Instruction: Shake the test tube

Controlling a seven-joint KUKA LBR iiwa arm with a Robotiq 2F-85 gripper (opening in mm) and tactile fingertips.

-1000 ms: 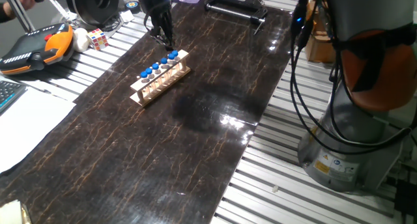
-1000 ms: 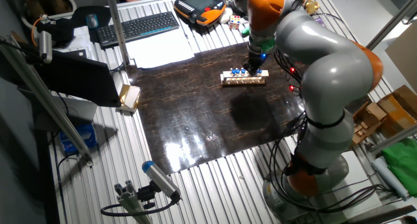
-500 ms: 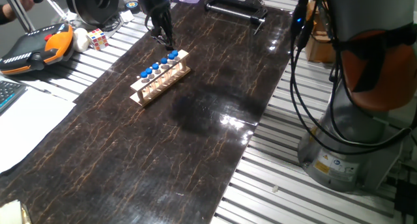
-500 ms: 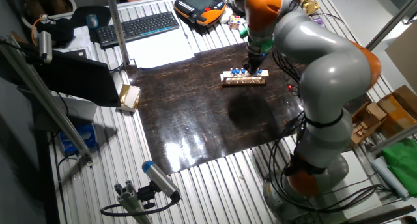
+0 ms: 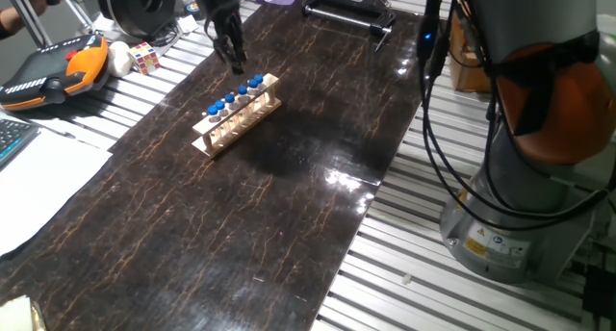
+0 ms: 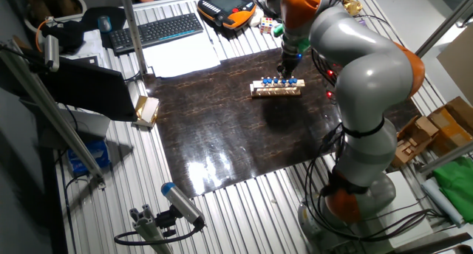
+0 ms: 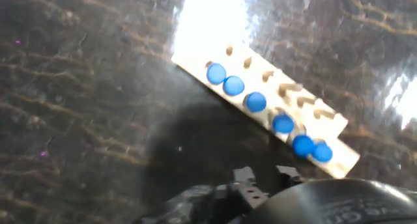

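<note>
A light wooden rack [image 5: 238, 114] stands on the dark table and holds six test tubes with blue caps [image 5: 234, 97] in a row. It also shows in the other fixed view [image 6: 276, 89]. In the hand view the rack [image 7: 195, 58] runs diagonally with all six caps [image 7: 256, 101] in it. My gripper [image 5: 234, 58] hangs above the table just behind the rack's far end, apart from the tubes. It also shows in the other fixed view [image 6: 284, 65]. Its fingers [image 7: 242, 180] stand slightly apart with nothing between them.
An orange teach pendant [image 5: 48, 69] and a puzzle cube [image 5: 144, 57] lie off the table's left edge. A black bar [image 5: 346, 13] lies at the table's far end. A keyboard [image 6: 155, 31], papers [image 6: 181, 58] and a small wooden box [image 6: 146, 110] sit beyond the mat.
My gripper has moved slightly away from the far end tube of the rack. The rack and its tubes have not moved.
</note>
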